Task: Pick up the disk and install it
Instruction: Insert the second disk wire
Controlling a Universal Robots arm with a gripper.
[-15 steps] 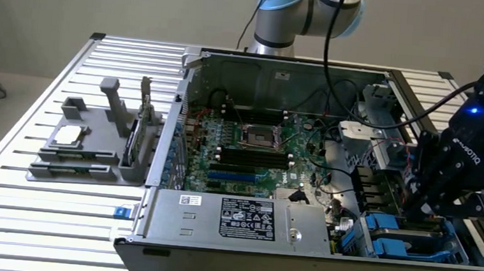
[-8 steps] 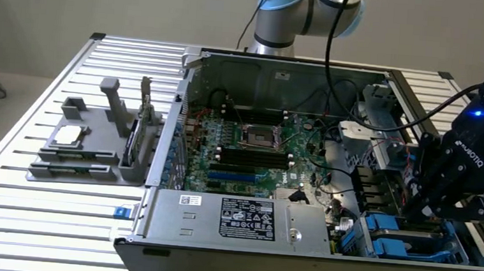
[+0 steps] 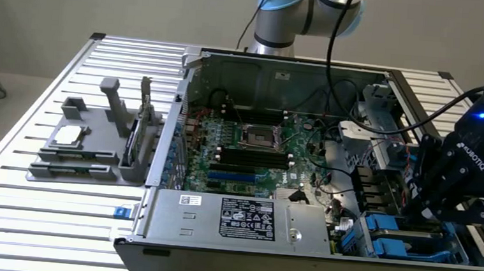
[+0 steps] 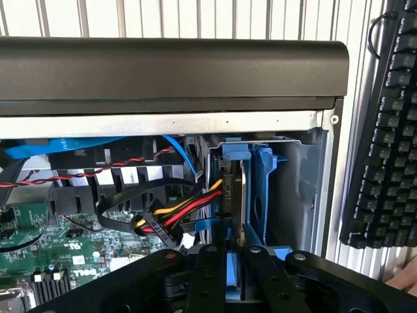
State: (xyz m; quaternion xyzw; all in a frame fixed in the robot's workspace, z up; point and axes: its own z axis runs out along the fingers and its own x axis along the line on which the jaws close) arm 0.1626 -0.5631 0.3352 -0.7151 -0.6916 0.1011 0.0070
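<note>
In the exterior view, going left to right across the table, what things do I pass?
Grey fixture tray → motherboard → disk in its blue carrier → gripper at the exterior view's right.

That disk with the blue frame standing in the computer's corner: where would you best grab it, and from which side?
Probably by its upper edge, from above. The disk stands on edge in the blue bracket with the case wall close beside it, so its flat faces are boxed in. The gripper is opening above that edge.

disk (image 4: 236, 195) | blue carrier, grey metal | on edge | in case's drive bay
</note>
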